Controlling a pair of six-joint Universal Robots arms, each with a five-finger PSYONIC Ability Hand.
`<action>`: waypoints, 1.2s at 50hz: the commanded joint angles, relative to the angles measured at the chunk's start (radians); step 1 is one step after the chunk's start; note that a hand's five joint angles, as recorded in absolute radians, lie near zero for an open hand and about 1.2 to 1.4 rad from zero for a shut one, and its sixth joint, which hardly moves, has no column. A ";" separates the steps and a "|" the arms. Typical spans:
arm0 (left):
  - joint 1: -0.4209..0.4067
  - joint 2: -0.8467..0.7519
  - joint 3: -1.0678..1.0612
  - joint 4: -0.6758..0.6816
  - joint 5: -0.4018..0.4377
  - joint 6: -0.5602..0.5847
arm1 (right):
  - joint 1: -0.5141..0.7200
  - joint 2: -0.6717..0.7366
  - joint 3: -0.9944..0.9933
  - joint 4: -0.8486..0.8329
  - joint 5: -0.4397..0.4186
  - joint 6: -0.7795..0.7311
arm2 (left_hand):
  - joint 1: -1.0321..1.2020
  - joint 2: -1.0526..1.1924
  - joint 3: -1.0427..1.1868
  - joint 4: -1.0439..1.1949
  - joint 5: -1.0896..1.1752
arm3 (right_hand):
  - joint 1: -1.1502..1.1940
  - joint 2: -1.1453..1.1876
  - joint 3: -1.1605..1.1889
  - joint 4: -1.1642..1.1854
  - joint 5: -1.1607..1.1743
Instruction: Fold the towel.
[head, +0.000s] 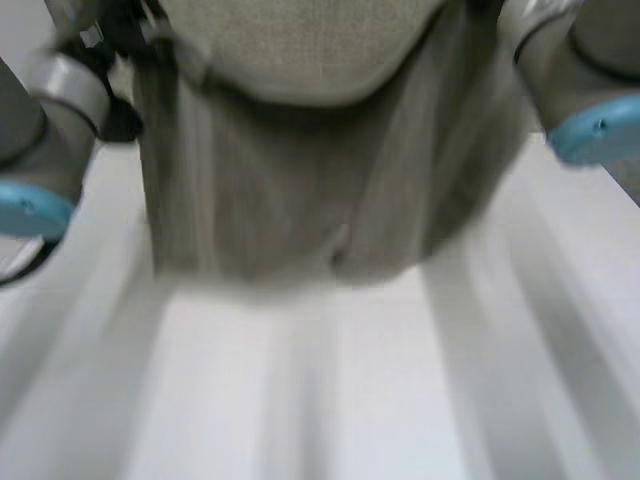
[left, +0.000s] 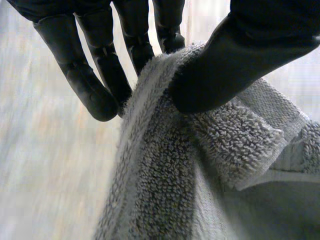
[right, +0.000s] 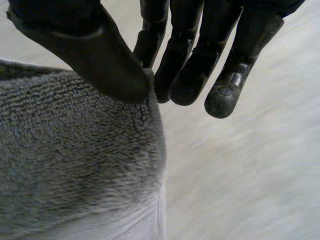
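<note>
Towel (head: 290, 200) aloft between the robot's two arms, a grey terry cloth hanging in loose vertical folds above the white tabletop (head: 320, 400), its lower hem across the middle of the tabletop's width. Whether that hem brushes the surface cannot be told.

The left hand (left: 235, 65) pinches the towel's top edge between thumb and straight fingers, close to a hemmed corner, with the pile bunched under the thumb. The right hand (right: 95, 55) has the same kind of hold at the opposite end of that edge, thumb pressed to its fingers over the cloth's border.

The towel's held edge runs from hand to hand, side to side across the tabletop, and the rest drops straight below both palms. Neither hand is nearer: each holds one end. The fold will likely turn on this, since the free hem below must meet the tabletop first before the held edge can be carried over it.

The wrist views give each grip and the weave up close. The head view gives the full drop of the cloth, the left arm (head: 45, 140) and right arm (head: 590, 100) flanking it, and the bare tabletop beneath.
</note>
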 joint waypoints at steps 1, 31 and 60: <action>0.019 0.079 0.101 0.105 -0.004 -0.156 | -0.018 -0.117 -0.007 -0.141 -0.017 0.187 | 0.006 -0.071 -0.133 -0.110 -0.244 | 0.070 0.065 0.065 0.059 0.058; 0.180 -0.070 -0.662 0.283 0.284 -0.115 | 0.005 -0.099 1.094 -0.182 -0.107 0.001 | 0.006 -0.071 -0.133 -0.110 -0.244 | 0.070 0.065 0.065 0.059 0.058; 0.267 0.215 -0.985 0.285 0.407 0.255 | -0.009 -0.315 1.463 -0.352 -0.098 0.085 | -1.182 -1.259 -1.321 -1.298 -1.432 | -1.130 -1.134 -1.134 -1.140 -1.141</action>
